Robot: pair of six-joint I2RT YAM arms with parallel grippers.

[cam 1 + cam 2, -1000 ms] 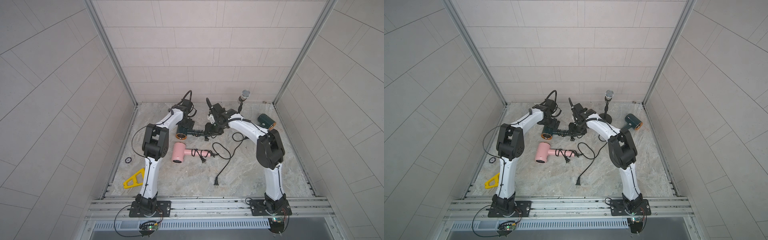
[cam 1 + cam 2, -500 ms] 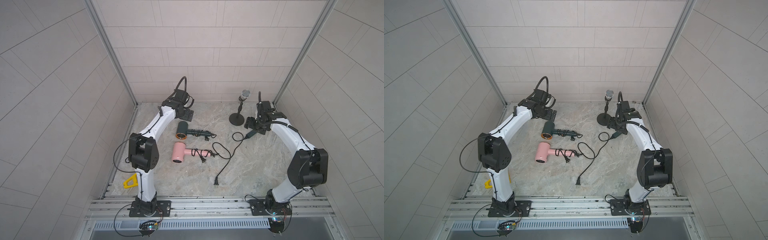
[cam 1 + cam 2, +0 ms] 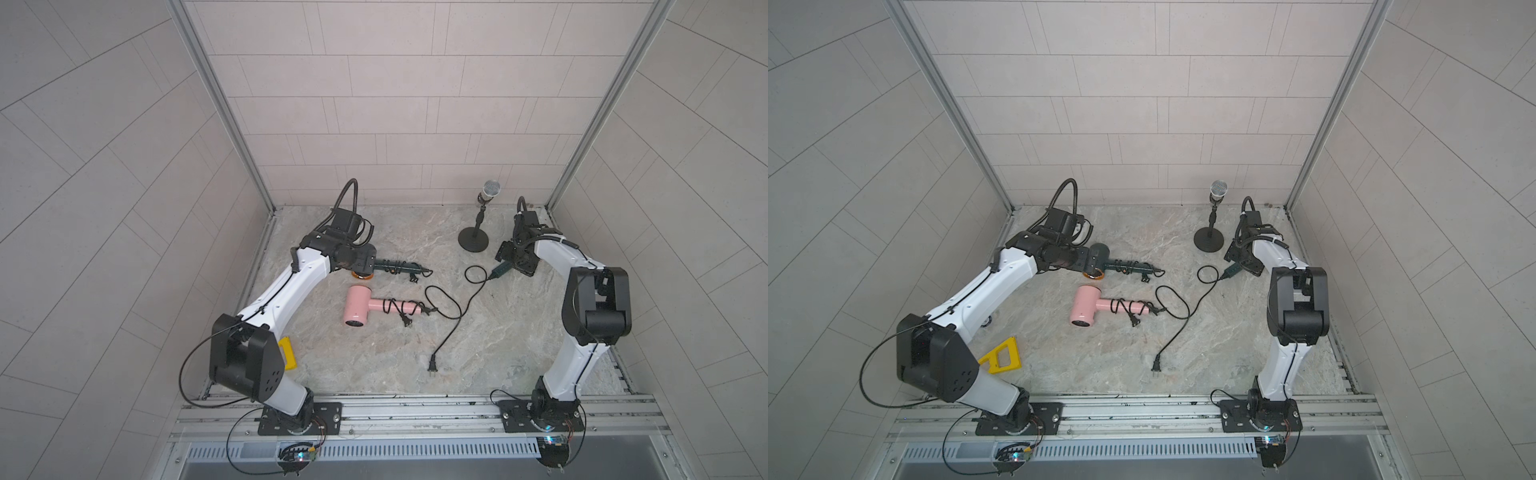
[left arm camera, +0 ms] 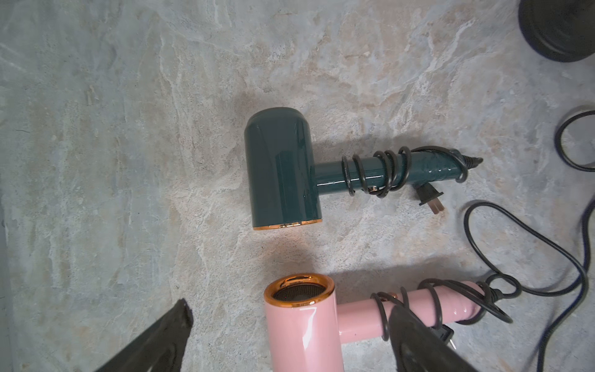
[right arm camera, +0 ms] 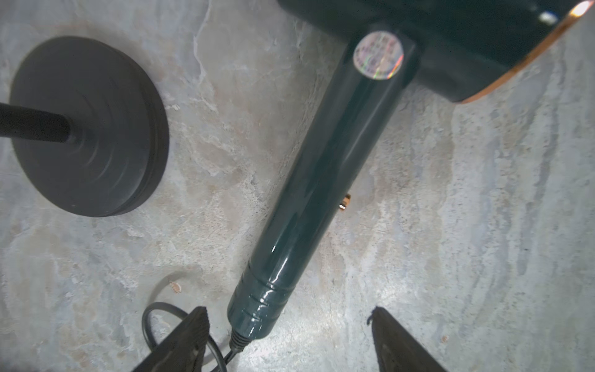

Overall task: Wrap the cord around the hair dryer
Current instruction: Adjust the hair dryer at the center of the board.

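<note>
1. Right wrist view: fingers of the right gripper (image 5: 287, 310) stood apart, the handle end of the glossy dark-green plastic hair dryer (image 5: 309, 193) lying on the table (image 5: 483, 225) between them.
2. Its black cord (image 3: 447, 338) trailed loose across the table; the left gripper (image 4: 289, 305) gaped.

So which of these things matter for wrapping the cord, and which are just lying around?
For the job:
unwrapped green hair dryer
its loose cord, trailing across the floor

Lying about:
wrapped green hair dryer
wrapped pink hair dryer
microphone stand
yellow triangle
</note>
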